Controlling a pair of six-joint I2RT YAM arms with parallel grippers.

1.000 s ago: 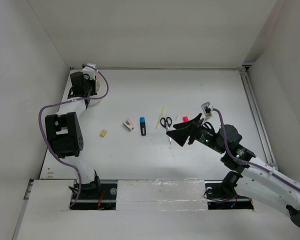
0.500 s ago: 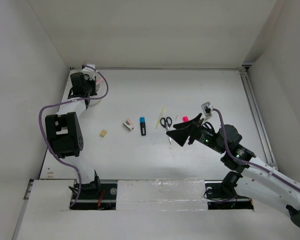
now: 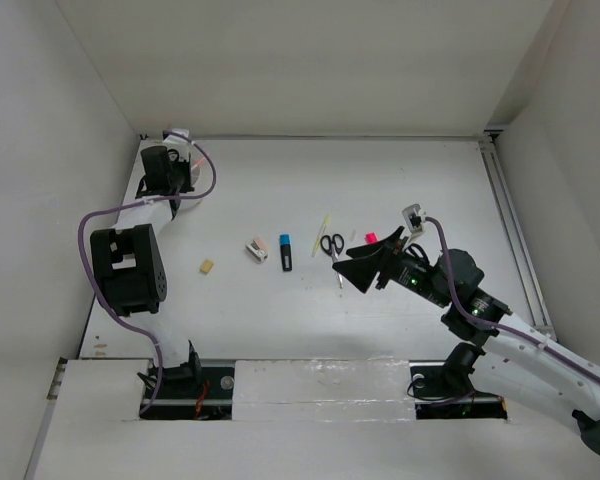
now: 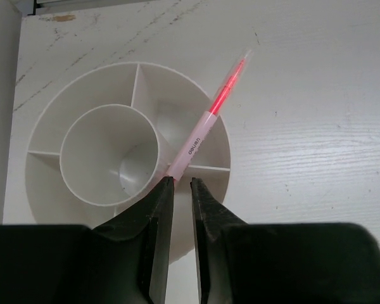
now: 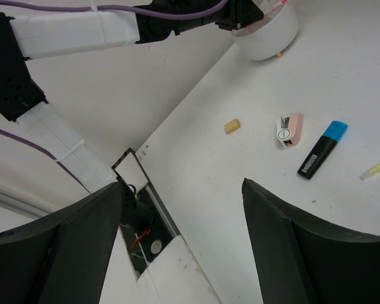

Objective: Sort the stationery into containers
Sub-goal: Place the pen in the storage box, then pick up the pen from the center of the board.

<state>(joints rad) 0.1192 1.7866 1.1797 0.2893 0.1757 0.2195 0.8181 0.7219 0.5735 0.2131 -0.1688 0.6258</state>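
The round white cup (image 4: 114, 120) with inner dividers stands at the table's far left corner, also in the right wrist view (image 5: 269, 31). My left gripper (image 4: 183, 180) hangs over it (image 3: 170, 165), shut on the end of the pink pen (image 4: 206, 120), which slants across an outer compartment and past the rim. My right gripper (image 5: 182, 187) is open and empty above mid-table (image 3: 352, 268). On the table lie the tan eraser (image 3: 207, 266), white-pink piece (image 3: 257, 249), blue-capped marker (image 3: 286, 252), yellow stick (image 3: 323, 233), scissors (image 3: 332, 245) and pink-capped marker (image 3: 371, 238).
White walls close in the table on the left, back and right. A metal rail (image 3: 510, 230) runs along the right edge. An opening with wires (image 5: 136, 209) sits at the table's near edge by the left arm's base.
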